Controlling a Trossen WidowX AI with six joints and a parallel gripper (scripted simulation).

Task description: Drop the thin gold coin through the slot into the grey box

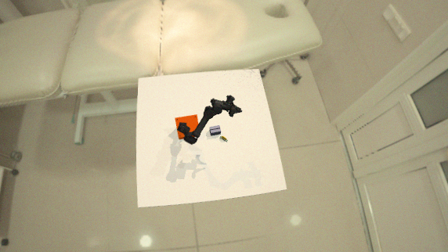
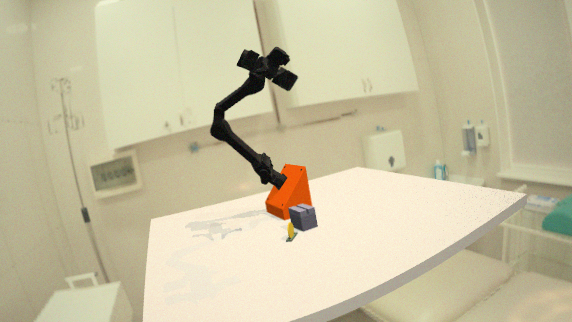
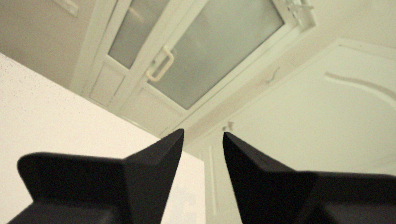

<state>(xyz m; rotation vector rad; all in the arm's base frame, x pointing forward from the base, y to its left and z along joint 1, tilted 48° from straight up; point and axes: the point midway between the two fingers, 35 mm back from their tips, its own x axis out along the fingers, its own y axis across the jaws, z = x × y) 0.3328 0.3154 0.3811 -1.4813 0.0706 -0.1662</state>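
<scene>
The arm rises from its orange base (image 2: 290, 192) on the white bench (image 2: 400, 230), bends at the elbow and carries the pincer (image 2: 270, 65) high above the surface, well apart from everything on it. Seen from the wrist, the pincer (image 3: 202, 137) points out past the bench edge toward a glazed door (image 3: 200, 55) and the pale floor; its two dark fingers stand partly drawn in, with a narrow gap between the tips and nothing in that gap, so it grasps nothing.

The gold coin (image 2: 291, 230) stands on its edge in the dark-green holder (image 2: 292, 238) on the bench, just in front of the grey box (image 2: 303, 217). The box sits close beside the orange base, on its near side in the exterior view. From above, the box (image 1: 214, 130) lies to the right of the base (image 1: 187, 123), and the coin with its holder (image 1: 224, 138) shows only as a small yellow-green mark just below and right of the box. The slot in the lid is too small to make out. The arm's shadow falls on the bench (image 1: 235, 164) below the base.
</scene>
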